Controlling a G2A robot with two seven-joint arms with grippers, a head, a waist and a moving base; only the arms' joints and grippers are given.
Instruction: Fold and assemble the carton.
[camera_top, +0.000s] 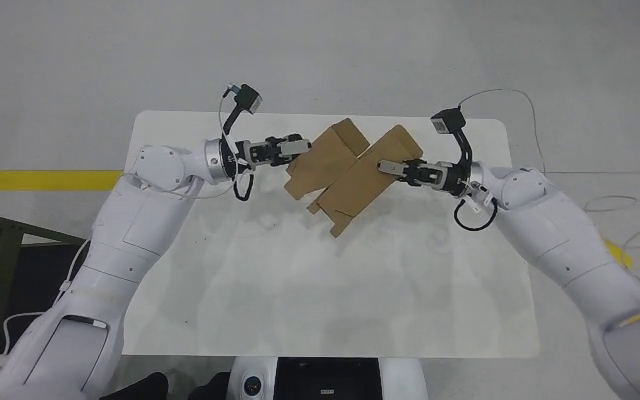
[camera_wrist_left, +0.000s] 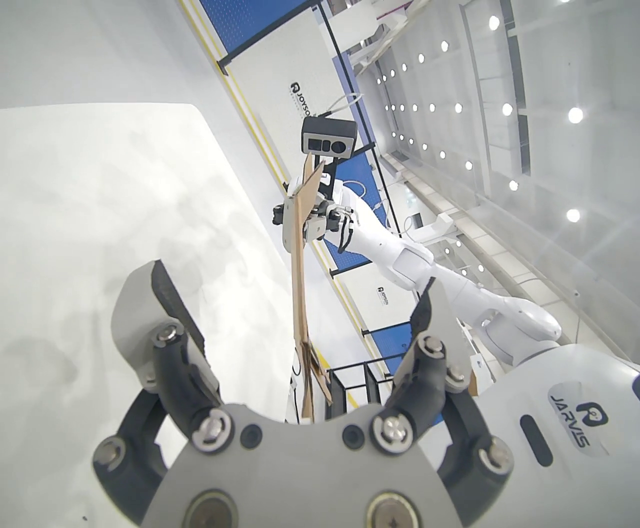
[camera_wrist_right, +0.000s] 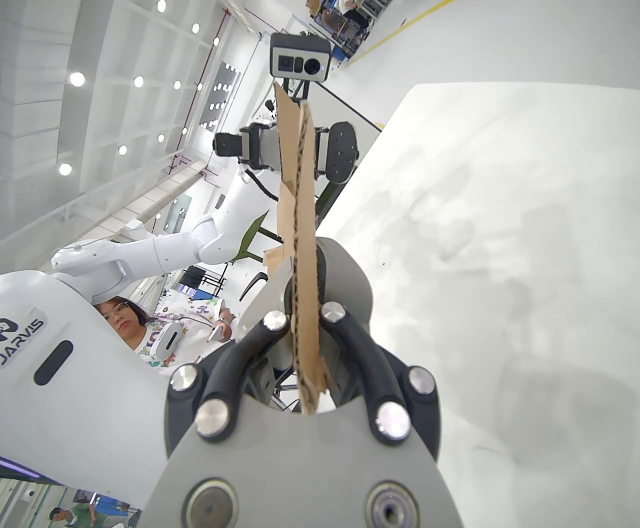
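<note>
While unfolded, carton: flat brown cardboard.
Right gripper: clamped on carton's edge.
Left gripper: spread wide, carton edge between.

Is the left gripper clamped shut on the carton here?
No. The left gripper has its fingers spread wide apart, with the carton edge-on in the gap between them.
</note>
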